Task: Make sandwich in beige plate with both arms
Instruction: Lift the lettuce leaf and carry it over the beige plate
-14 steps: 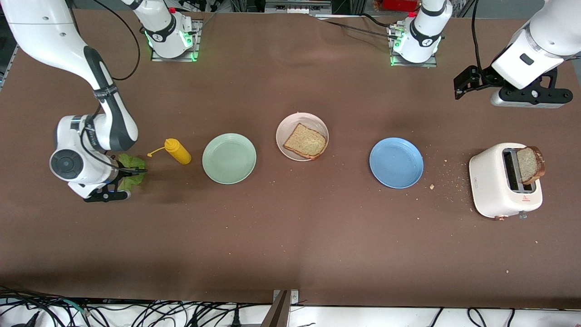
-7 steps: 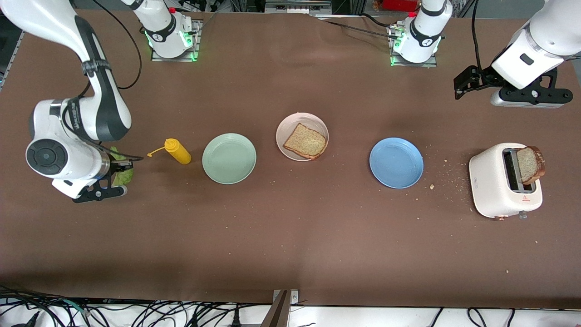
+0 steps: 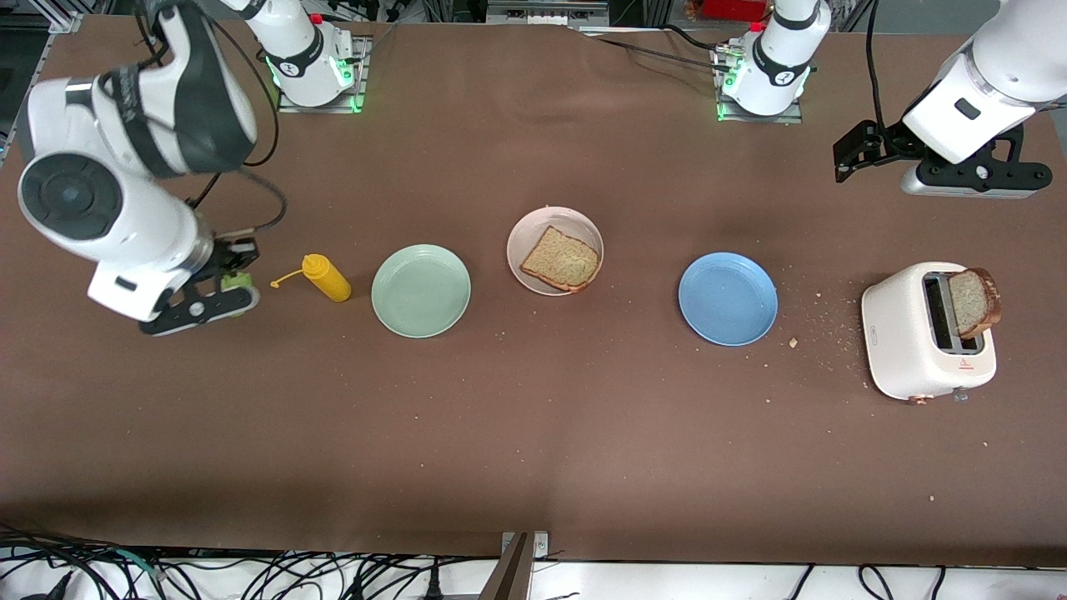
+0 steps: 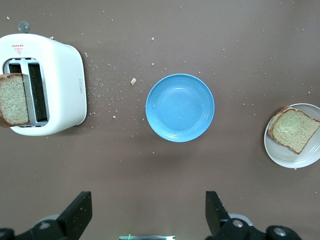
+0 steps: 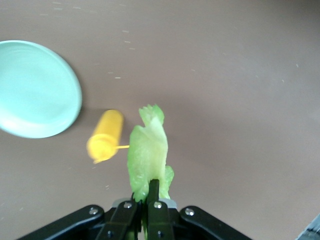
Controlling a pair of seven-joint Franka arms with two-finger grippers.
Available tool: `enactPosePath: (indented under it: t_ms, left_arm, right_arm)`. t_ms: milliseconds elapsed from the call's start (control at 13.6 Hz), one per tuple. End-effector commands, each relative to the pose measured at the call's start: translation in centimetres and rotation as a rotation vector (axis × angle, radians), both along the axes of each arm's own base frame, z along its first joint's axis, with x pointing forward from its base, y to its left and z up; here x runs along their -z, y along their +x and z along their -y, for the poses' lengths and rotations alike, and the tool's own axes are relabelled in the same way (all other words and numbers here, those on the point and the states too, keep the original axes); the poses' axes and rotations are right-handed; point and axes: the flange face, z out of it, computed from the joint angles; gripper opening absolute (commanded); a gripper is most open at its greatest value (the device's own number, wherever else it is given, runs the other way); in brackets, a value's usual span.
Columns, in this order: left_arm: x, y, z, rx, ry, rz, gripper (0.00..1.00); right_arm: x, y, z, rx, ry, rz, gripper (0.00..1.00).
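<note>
Pinching a green lettuce leaf [image 5: 148, 156] between closed fingers, the right gripper [image 3: 218, 285] hangs over the worktop [image 3: 533, 433] beside the yellow bottle [image 3: 327, 278] at the right arm's end. One toast slice [image 3: 561, 259] lies in the beige plate [image 3: 528, 227], between the mint-green plate [image 3: 420, 291] and the blue plate [image 3: 728, 298]. Another slice [image 3: 973, 301] sticks out of the toaster [image 3: 904, 333]. The left gripper [image 4: 148, 212] waits, spread wide, above the worktop near the toaster.

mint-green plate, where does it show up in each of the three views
Front view: the mint-green plate lies between the yellow bottle and the beige plate.
Left wrist view: not in it.
Right wrist view: the plate sits at the picture's edge, beside the bottle.
Shared landmark: the yellow bottle, in both views that show it.
</note>
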Motion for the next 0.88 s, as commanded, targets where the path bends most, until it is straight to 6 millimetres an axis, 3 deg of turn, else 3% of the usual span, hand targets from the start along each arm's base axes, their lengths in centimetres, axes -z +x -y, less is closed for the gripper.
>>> enactPosePath:
  t_ms: [0,220,367,807]
  left_arm:
    - [-0.3,0.0,0.1,-0.008,-0.009,-0.008,1.0]
    - [-0.3,0.0,0.0,-0.009,-0.009,-0.008,1.0]
    - [-0.3,0.0,0.0,-0.008,-0.01,-0.008,1.0]
    - [-0.3,0.0,-0.1,-0.009,-0.01,-0.008,1.0]
  right_arm:
    - [-2.0,-2.2,-4.9,-0.09,0.02,0.002,0.0]
    - [-2.2,-4.5,-11.5,-0.197,0.056,0.012,0.0]
    - [-1.3,-5.5,-14.6,-0.203,0.173,-0.02,0.0]
    - [4.4,-6.0,-20.6,-0.114,0.498,-0.199,0.0]
